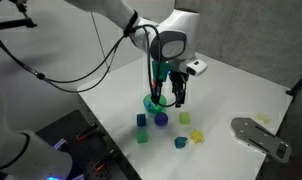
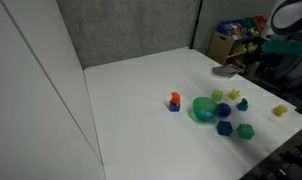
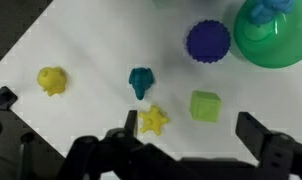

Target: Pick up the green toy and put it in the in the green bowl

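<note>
gripper [image 3: 128, 112] jaws wide apart, nothing between them, empty. in an exterior view the gripper [image 1: 171, 98] hangs over the white table [image 1: 226, 90], fingers pointing down, just beside the green bowl [image 1: 152, 103]. wrist view: green toy [image 3: 141, 82] lies on the table ahead of the jaws, nearly in line with the left one, not touched. yellow star [image 3: 152, 121] just beside it on the gripper side, lime block [image 3: 204, 105] to its right, yellow lumpy toy [image 3: 52, 80] well apart on the left. purple ball [image 3: 208, 41] up right of the toy, right next to the green bowl [image 3: 273, 40] in the top right corner, bowl cut by the frame edge. toy is outside the bowl. in an exterior view an orange toy [image 2: 174, 100] sits near the bowl [image 2: 203, 109], with small blocks scattered round it. too small there to pick out the green toy.
</note>
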Tool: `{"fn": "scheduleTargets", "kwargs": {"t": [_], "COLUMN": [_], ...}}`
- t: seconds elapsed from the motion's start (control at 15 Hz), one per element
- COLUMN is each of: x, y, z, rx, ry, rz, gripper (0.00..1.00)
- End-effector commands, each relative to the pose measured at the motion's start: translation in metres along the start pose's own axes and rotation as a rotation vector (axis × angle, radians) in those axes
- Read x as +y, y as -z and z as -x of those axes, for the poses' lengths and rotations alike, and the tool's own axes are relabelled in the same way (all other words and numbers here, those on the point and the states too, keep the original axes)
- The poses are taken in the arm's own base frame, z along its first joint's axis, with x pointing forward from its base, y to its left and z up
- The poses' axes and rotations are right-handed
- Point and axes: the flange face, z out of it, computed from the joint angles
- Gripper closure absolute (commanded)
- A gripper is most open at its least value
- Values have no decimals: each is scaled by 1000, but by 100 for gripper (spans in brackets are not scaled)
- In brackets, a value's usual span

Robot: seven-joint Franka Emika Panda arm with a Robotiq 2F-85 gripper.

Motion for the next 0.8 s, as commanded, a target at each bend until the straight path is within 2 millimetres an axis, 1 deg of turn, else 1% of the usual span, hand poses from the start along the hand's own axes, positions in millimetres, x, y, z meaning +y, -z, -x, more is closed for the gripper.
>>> {"fn": "scheduleTargets", "kwargs": {"t": [0.0,0.2,0.33,0.53,0.73], "x": [21,33,35,37,43], "y": [-17,-42,-63,-98,-133], "z": [-25,-39,-46,-54,-59], "rx": [-11,-10,-8,7,10], "ry": [-26,-42,-58,-75,-87], "rz": [-45,-90,-86,-44,-7], "gripper": [0,0,0,0,0]}}
